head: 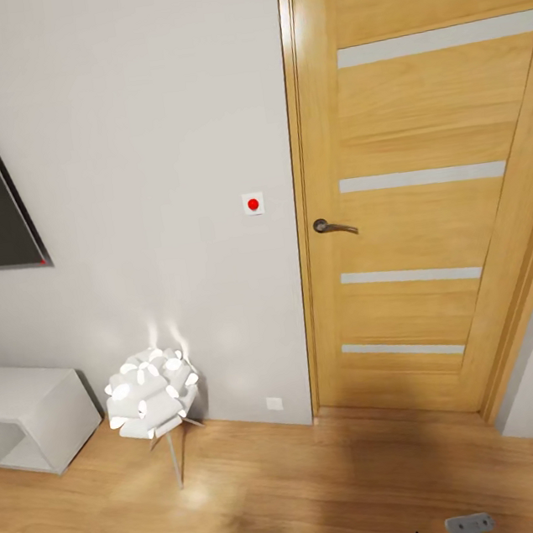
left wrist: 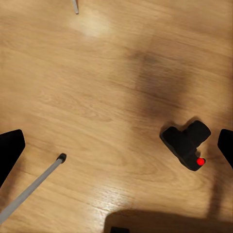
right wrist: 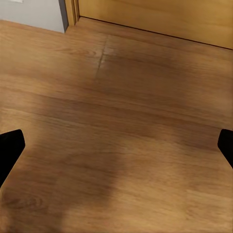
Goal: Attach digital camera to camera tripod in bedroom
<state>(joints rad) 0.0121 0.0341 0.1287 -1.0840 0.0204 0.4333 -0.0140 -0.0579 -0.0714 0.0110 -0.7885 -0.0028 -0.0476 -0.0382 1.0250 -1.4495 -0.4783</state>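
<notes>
No readable text, label, brand name or number is seen in any of the three views. The nearest thing to a sign is a small white square wall plate (head: 253,204) marked with a plain red dot, mounted beside the wooden door (head: 425,185). A red button is shown on the black digital camera (left wrist: 187,144) lying on the floor, but no lettering is carried.
</notes>
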